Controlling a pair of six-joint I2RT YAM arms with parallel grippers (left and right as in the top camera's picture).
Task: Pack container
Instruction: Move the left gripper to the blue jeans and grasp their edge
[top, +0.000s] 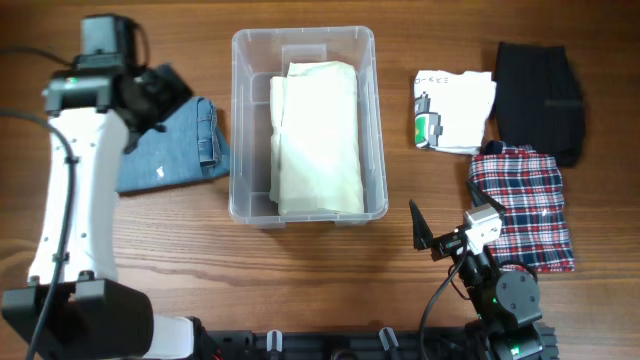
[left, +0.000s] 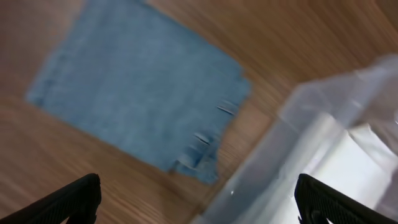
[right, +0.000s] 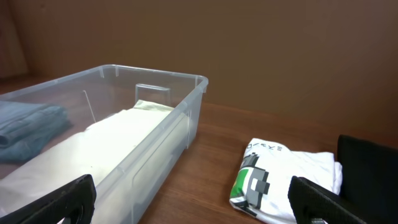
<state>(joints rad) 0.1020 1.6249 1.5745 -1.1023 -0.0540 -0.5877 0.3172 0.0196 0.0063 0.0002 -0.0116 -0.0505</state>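
So the container (top: 302, 35) sits mid-surface, a bit toward the far edge, long side running away from the robot. The only thing in it is a folded cream garment (top: 318, 140). It lies flat on the bottom and fills the middle and right part, with a bare strip of floor showing along the left wall and a little at the far end. In the right wrist view the cream fabric (right: 118, 137) sits well under the rim (right: 155, 74), so there's plenty of depth above it.

The folded denim piece (top: 180, 145) is just beside the container's left wall, and I can't tell if it touches. The left pincer (left: 198, 183) hangs above it with its fingers wide apart and nothing between them.

To the right, a strip of bare wood surface (top: 320, 290) separates the container from a white tee with a green print (top: 455, 110). A black garment (top: 538, 88) butts against the tee's right side, and a plaid one (top: 525, 205) lies right below both of them.

The right pincer (right: 191, 183) sits low near the front edge, also spread wide and empty, pointing at the gap between the container and the tee. The front of the surface is open wood.
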